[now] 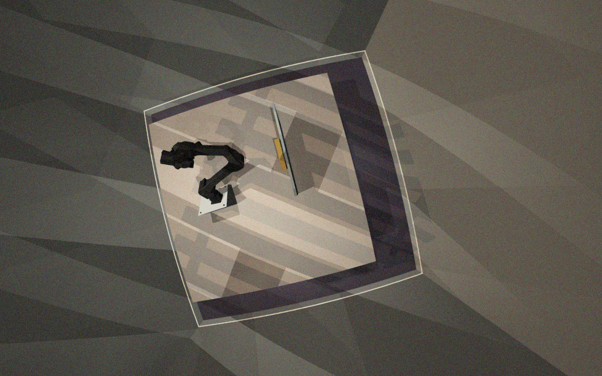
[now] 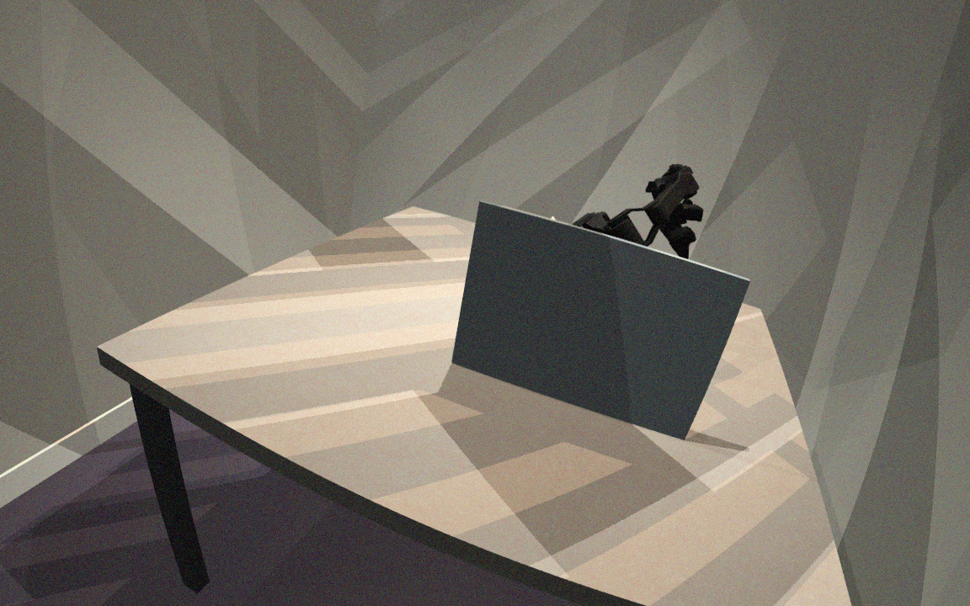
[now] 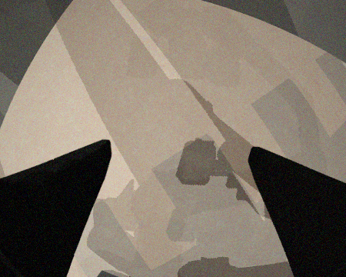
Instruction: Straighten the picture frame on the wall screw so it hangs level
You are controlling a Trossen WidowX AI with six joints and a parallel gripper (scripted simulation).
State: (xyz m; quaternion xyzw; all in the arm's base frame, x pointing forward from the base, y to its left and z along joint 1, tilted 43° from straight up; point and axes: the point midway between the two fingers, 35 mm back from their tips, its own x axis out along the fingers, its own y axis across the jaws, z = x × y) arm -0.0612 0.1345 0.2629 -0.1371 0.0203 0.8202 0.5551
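Note:
The picture frame (image 1: 280,153) shows from above as a narrow orange-yellow strip against the left face of an upright grey panel (image 1: 279,127) (image 2: 549,309). Its tilt cannot be read from overhead. The exterior camera sees only the panel's dark back, which hides the frame. The screw and the notched strip are not visible. My gripper (image 3: 182,151) is open, its two black fingertips wide apart with nothing between them. It is at the end of the folded-back arm, left of the frame and well away from it. The frame is not in the wrist view.
The black arm (image 1: 219,150) (image 2: 673,197) bends over the left part of the striped wooden table (image 1: 303,224) (image 2: 307,316). Its base stands on a white plate (image 1: 205,208) near the left side. The panel is the tall obstacle, standing across the table and casting a shadow behind it.

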